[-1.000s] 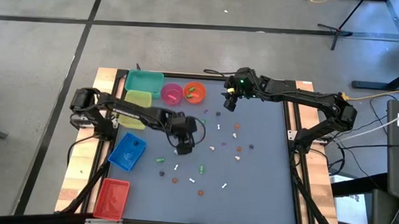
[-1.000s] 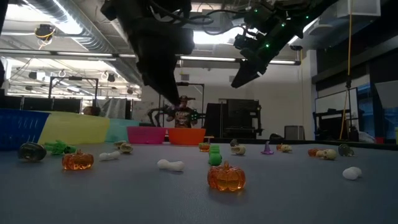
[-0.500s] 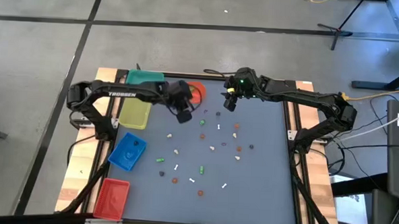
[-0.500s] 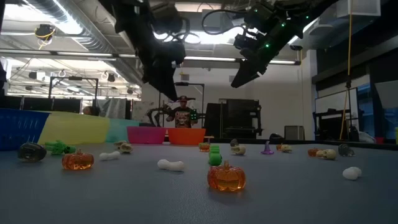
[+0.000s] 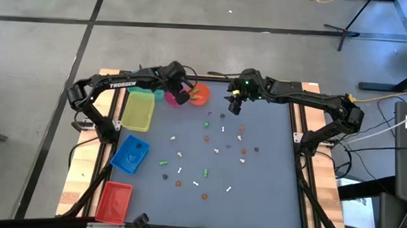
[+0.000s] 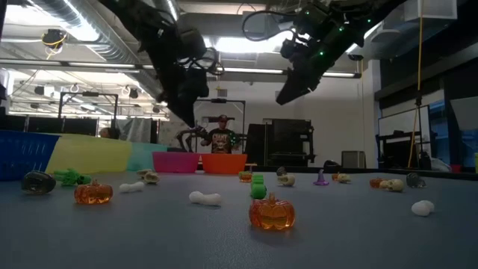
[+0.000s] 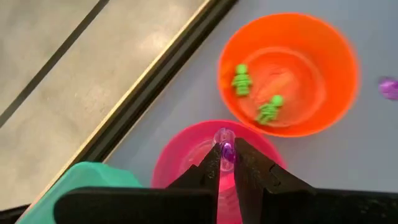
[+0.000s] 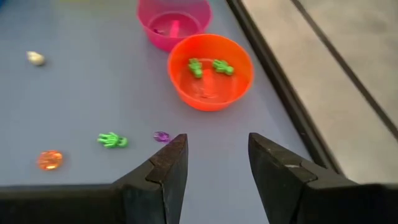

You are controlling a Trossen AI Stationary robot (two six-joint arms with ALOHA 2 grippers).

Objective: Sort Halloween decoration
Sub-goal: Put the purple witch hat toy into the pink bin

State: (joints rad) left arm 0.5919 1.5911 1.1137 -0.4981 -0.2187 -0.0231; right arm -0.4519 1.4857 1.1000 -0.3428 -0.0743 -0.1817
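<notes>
**Purple trinket pinched over the pink bowl**

The left gripper hangs above the pink bowl, fingers clamped on a tiny purple trinket; only its wrist view shows that. Just beyond sits the orange bowl with green figures, hard by the table's far edge. The right gripper hovers, fingers apart, with loose trinkets scattered across the table nearer than both grippers.

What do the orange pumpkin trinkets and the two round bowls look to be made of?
The orange pumpkin trinkets look like clear glossy plastic or resin: light glows through them. The round orange bowl and round pink bowl look like smooth, slightly translucent moulded plastic, with a soft sheen.
</notes>
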